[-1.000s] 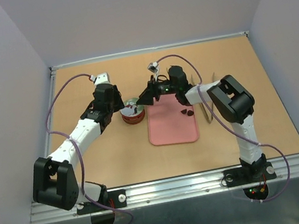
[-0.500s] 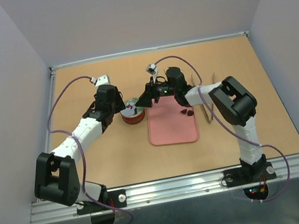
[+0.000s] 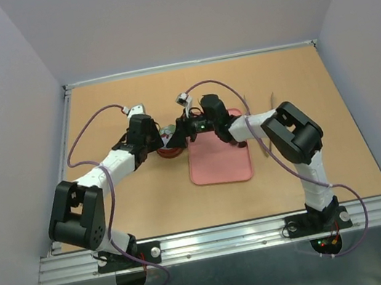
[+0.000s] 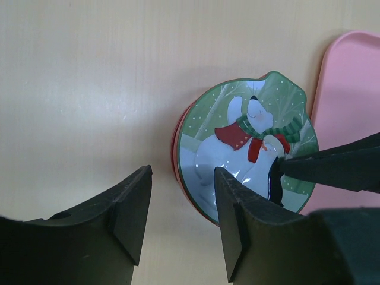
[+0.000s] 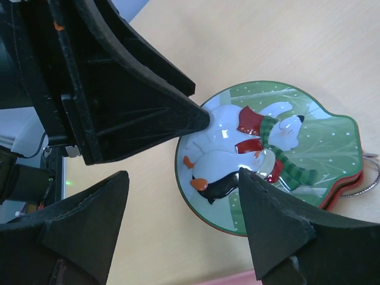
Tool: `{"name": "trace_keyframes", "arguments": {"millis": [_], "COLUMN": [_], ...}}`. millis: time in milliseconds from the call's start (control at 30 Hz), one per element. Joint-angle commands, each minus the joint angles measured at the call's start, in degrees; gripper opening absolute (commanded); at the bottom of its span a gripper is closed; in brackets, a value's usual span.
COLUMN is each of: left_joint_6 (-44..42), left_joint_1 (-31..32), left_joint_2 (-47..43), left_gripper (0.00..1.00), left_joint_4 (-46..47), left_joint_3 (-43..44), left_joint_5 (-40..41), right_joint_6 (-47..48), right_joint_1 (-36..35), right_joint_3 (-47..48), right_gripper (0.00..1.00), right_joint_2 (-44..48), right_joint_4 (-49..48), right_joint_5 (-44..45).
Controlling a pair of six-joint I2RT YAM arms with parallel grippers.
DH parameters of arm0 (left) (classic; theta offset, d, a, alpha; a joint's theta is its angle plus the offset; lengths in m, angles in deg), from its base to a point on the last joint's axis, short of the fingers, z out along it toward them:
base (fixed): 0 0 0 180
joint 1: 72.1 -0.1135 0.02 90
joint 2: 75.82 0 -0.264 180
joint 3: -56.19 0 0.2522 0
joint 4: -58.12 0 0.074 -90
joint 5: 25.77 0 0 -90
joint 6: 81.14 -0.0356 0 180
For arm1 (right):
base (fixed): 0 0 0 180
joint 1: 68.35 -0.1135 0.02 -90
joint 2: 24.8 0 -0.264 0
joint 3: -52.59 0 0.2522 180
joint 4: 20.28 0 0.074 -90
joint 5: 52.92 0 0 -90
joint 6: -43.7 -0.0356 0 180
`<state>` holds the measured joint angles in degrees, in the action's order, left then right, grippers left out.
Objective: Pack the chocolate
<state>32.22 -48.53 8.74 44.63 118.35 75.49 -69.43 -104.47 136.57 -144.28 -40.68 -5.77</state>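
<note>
Both arms crowd the little tin (image 4: 249,136), a lobed red metal box with a glossy lid printed with a polar bear and a penguin. The left gripper (image 4: 181,181) has its jaws spread, one finger over the tin's near rim and the other above the bare tan surface (image 4: 89,71) beside it. The right gripper (image 5: 181,178) is spread too, one tip right at the lid. The only chocolate (image 3: 238,142) I can spot is a few small dark lumps on the smooth pink tray (image 3: 221,167) just right of the tin. My worry: it's slick metal against hard black fingers, so a tip could skid and shove the tin, or the grippers could bump.
</note>
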Motion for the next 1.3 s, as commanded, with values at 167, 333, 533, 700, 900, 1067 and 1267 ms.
{"name": "trace_keyframes", "arguments": {"millis": [167,333,533,700,900,1067,1267], "left_joint_6": [1.69,2.22,2.75,2.93,3.01,3.54,3.98], "left_joint_1": [0.51,0.77,1.04,1.48,1.65,1.74,1.83], "left_joint_2": [0.52,0.61,0.96,1.4,2.37,3.51,4.04], "left_gripper": [0.56,0.56,0.55,0.55,0.55,0.55,0.55], "left_joint_4": [3.33,3.68,4.38,4.65,4.91,5.53,6.23], "left_joint_3": [-3.75,-5.25,-6.57,-6.92,-6.74,-7.36,-8.59], "left_joint_5": [-1.68,-1.78,-2.04,-2.21,-2.13,-2.57,-3.0], "right_joint_6": [-0.68,-0.86,-0.59,-1.21,-3.93,-6.57,-7.54], "right_joint_1": [-2.02,-2.9,-3.52,-3.96,-3.87,-3.87,-3.87], "right_joint_3": [-2.27,-3.68,-3.34,-4.91,-6.93,-8.95,-9.75], "right_gripper": [0.79,0.79,0.79,0.78,0.78,0.78,0.77], "right_joint_2": [2.94,2.59,1.8,1.53,1.01,-1.19,-2.33], "right_joint_4": [-0.22,0.57,3.65,6.64,11.64,12.53,13.93], "right_joint_5": [2.24,3.47,5.4,8.39,13.84,14.11,16.38]}}
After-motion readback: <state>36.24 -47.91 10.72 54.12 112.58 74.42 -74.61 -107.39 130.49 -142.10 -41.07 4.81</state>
